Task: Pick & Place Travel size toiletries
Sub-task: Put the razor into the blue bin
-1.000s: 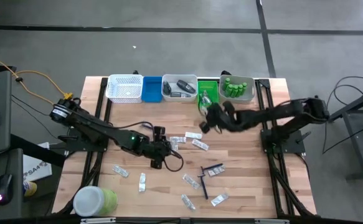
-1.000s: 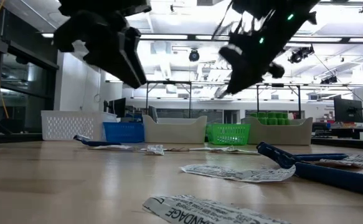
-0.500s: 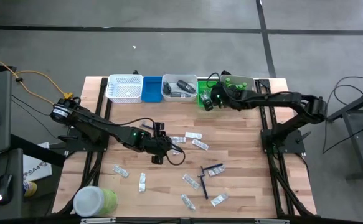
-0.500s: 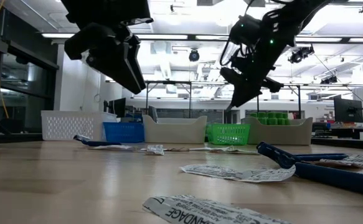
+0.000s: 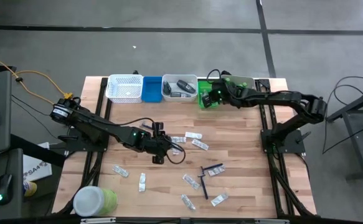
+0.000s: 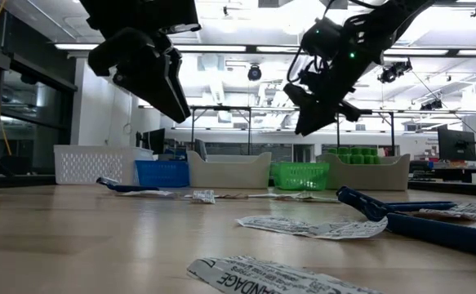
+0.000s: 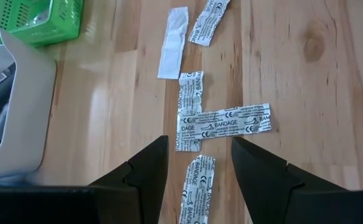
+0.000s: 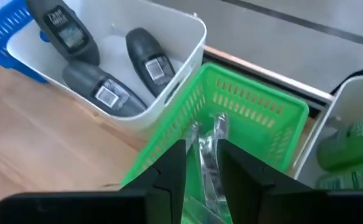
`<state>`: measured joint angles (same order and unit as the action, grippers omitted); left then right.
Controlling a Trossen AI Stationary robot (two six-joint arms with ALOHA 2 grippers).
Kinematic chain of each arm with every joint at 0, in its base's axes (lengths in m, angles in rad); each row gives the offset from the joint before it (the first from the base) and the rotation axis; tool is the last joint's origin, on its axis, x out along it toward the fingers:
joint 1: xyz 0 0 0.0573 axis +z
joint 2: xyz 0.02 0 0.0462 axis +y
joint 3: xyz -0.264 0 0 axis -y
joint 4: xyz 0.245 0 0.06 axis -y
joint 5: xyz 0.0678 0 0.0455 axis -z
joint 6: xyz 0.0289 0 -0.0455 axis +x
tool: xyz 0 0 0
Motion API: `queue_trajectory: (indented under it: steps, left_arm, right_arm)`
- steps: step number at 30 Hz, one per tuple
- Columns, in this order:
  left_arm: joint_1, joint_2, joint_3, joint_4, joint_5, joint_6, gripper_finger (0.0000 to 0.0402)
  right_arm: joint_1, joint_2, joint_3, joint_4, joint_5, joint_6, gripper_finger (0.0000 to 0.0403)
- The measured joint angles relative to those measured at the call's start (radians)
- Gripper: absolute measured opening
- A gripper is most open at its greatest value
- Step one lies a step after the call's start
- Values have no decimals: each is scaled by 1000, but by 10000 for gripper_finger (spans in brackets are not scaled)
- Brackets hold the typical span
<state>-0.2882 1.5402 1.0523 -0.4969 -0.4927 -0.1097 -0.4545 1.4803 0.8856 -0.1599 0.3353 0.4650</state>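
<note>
Since a second ago the right gripper (image 5: 215, 94) has swung from mid-table to the back row and now hangs over the green basket (image 5: 207, 102), while the left gripper has crept only slightly toward the sachets. In the right wrist view, a clear sachet (image 8: 209, 155) sits between the right fingers (image 8: 169, 171), which stand narrow with a slight gap; whether the sachet is still pinched or already slipping free cannot be told. Below it lies the basket's mesh, with the white bin (image 8: 187, 43) of dark oval pieces (image 8: 106, 93) on one side and the bin of green bottles (image 5: 236, 87) on the other.

The step in hand looks like the drop of this sachet into the green basket. The next move calls for the fingers to spread fully over the basket's middle, then a lift clear of its rim before heading back to the table.

The left gripper (image 5: 158, 148) hovers above the wood near the table's middle, its fingers (image 7: 150, 168) parted fairly wide and empty, straddling a cluster of bandage sachets (image 7: 221, 121) lying flat beneath it. It likely needs to descend squarely onto one sachet without catching its overlapping neighbours.

More sachets (image 5: 190, 180) and blue razors (image 5: 209, 171) remain scattered toward the front edge, so much of the task is left.
</note>
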Motion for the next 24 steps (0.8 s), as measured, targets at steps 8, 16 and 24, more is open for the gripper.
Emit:
queue_trajectory:
  steps: [8,16,24]
  left_arm:
    - [-2,-49,-2,-37,-16,-27,173]
    - [0,-201,-182,70,-21,-53,173]
    - [0,-435,-361,209,-28,-55,173]
  right_arm:
    - [18,-69,0,-59,-99,-25,86]
    - [245,-226,1,-270,-162,-76,87]
    - [543,-270,0,-356,-164,-129,87]
